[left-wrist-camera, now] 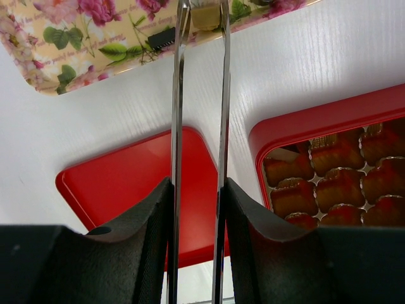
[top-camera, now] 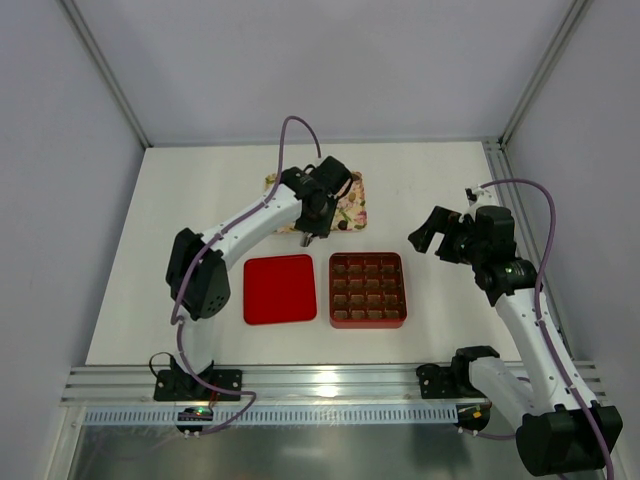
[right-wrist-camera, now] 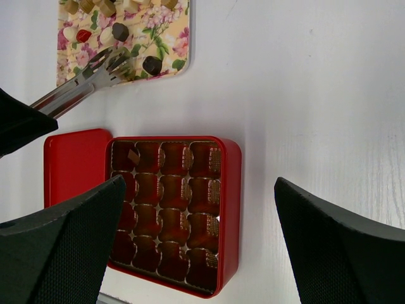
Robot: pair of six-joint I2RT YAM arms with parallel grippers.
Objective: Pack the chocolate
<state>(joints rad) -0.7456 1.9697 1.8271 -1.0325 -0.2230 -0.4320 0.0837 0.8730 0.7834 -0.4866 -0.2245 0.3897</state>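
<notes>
Most of the chocolate (right-wrist-camera: 152,64) lies on the flowered tray (right-wrist-camera: 178,25), at the far side of the desk (right-wrist-camera: 316,95). One small brown piece (right-wrist-camera: 133,155) looks like it sits in a corner cup of the red box (right-wrist-camera: 232,202). The other cups look empty. My left gripper (left-wrist-camera: 197,190) is clamped on a pair of metal tongs (left-wrist-camera: 177,114), and the tong tips are over the tray. In the left wrist view a pale brown piece (left-wrist-camera: 205,17) sits between the tips. I cannot tell if it is pinched tight.

Here is what worries me. The tongs are long, thin and smooth, and the piece is tiny. If I squeeze too softly, it could slip out on the way to the box and roll on the desk. If I squeeze too hard, it could pop out sideways or get squashed. The tips could also bump other pieces on the tray. The cups in the brown insert (right-wrist-camera: 174,209) are small, so a drop that is a bit off could land on an edge, or on the red lid (right-wrist-camera: 73,164) just beside the box. My right gripper (right-wrist-camera: 199,190) hangs near the box, fingers wide apart, nothing in them. The tongs could knock into it.
</notes>
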